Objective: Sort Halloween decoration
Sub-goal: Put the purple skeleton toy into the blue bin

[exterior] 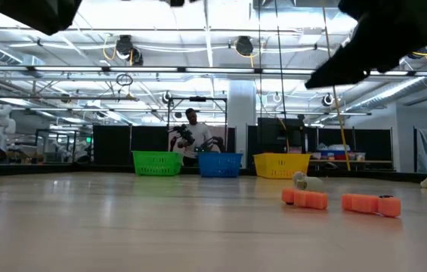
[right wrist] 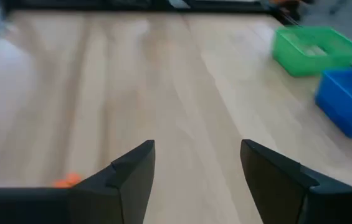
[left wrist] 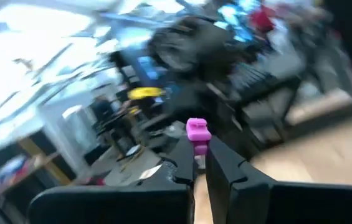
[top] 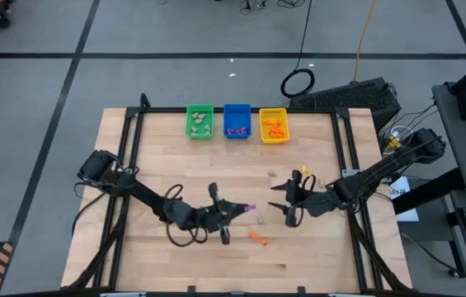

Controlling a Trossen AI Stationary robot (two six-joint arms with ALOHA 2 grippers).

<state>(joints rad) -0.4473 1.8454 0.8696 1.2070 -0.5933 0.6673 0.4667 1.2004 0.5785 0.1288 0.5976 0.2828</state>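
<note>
Halloween decoration pieces lie partly sorted and partly loose on the wooden counter (top: pixel 134 247). Working left to right in the high view, we find the left end effector (top: pixel 247 208) high over the middle of the counter, its fingers closed narrow on a purple trinket (top: pixel 251 207). The left wrist view confirms this: the purple piece (left wrist: pixel 197 134) sits pinched between the two dark fingertips (left wrist: pixel 185 163), lifted clear of the wood.

Just to the right and toward the near edge, we note two orange trinkets (top: pixel 256 238) lying on the counter close together; the low view shows them (exterior: pixel 304 198) as separate pieces side by side, with a small pale piece (exterior: pixel 307 181) behind them. A further small pale trinket (top: pixel 272 174) rests on open wood between the two arms, nearer the bins.

Next comes the right end effector (top: pixel 280 197), hovering right of centre with its fingers spread wide and nothing between them; the right wrist view shows bare wood in the gap.

Along the far edge we record three bins in a row: the green bin (top: pixel 200 121) with pale pieces, the blue bin (top: pixel 237 120) with purple pieces, and the yellow bin (top: pixel 274 125) with orange pieces.

In the low view, a person (exterior: pixel 193 130) stands in the room behind the bins.
</note>
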